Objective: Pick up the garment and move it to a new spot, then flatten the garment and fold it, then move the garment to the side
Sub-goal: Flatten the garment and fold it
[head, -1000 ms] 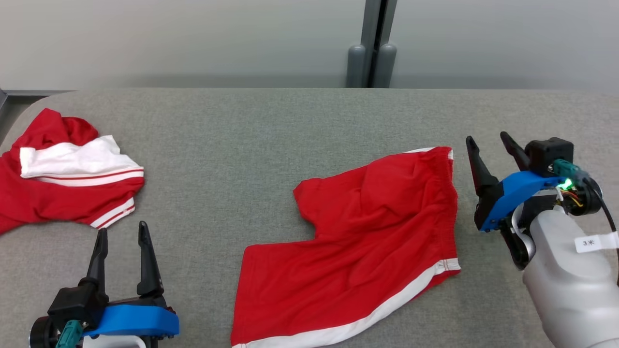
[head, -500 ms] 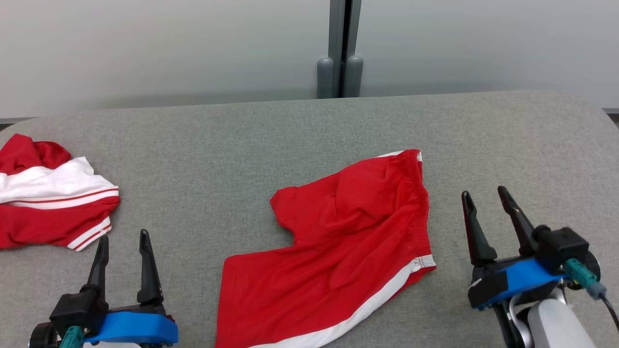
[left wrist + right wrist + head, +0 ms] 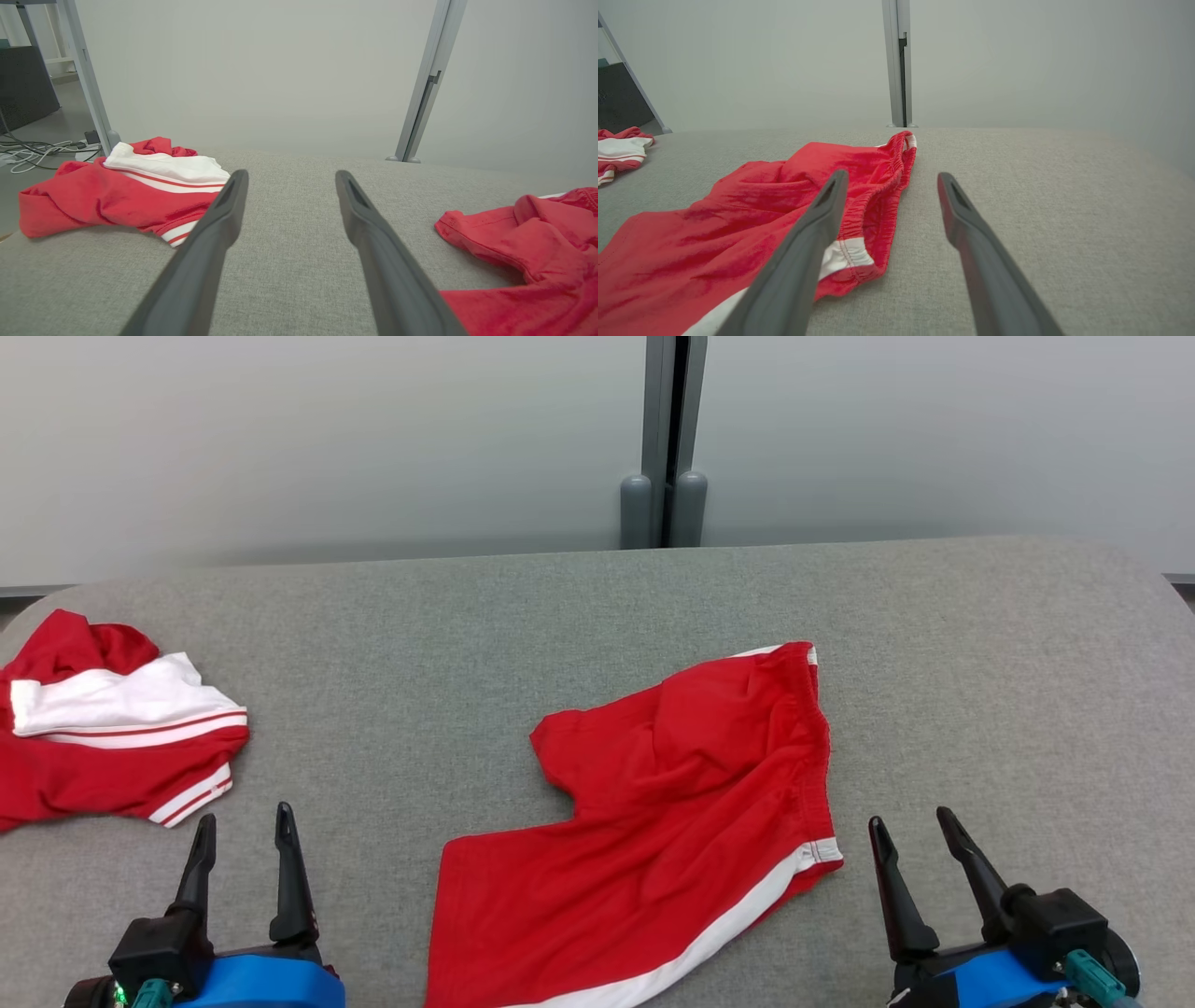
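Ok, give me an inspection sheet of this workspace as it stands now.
Surface: grey fabric-covered table, rounded far corners.
Job's things: red shorts with white side stripe, spread at centre, unfolded, wrinkled, touched by neither gripper.
Clutter: crumpled red-and-white garment at the table's left end.
Grippers: left gripper open, empty, over bare table; right gripper open, empty, just right of the shorts.
Cables: loose cables on the floor beyond the table's left end.
Surroundings: pale wall panels, grey post between them.

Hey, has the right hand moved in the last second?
Yes. Against the red shorts, the right hand has drawn back toward the robot, from beside the waistband's far end to beside its near white-striped corner.
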Tool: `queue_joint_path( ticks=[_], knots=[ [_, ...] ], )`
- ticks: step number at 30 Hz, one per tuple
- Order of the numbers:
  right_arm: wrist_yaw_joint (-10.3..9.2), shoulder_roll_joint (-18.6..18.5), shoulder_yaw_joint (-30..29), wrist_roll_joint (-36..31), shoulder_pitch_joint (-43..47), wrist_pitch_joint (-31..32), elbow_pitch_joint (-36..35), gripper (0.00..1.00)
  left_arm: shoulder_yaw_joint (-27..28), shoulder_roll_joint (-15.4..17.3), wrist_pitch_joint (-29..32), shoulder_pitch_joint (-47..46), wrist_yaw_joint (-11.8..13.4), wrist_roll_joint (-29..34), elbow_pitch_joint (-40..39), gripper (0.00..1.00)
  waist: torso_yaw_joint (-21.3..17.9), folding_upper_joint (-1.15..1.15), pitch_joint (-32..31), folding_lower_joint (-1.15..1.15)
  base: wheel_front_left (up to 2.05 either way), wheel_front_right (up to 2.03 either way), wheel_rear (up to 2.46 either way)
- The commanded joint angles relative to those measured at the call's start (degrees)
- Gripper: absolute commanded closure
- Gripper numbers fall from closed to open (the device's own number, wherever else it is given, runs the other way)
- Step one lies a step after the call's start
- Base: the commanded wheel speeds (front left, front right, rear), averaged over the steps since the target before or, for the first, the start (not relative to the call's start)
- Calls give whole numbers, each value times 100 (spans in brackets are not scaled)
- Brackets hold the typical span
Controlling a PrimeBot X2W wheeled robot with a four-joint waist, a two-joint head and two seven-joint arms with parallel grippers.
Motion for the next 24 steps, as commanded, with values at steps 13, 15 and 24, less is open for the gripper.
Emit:
queue_joint_path(
  ticks=[13,15,24],
  knots=[
    [1,20,136,36,60,-20,139,0,22,-7,-17,101,27,8,29,0,33,0,-108,0,0,0,0],
    [1,19,155,36,47,-20,180,0,2,-8,-17,121,2,-11,65,0,31,0,-116,0,0,0,0],
    [1,-291,492,162,-196,-20,614,0,-485,19,-17,300,-198,118,281,0,59,0,-142,0,0,0,0]
  ],
)
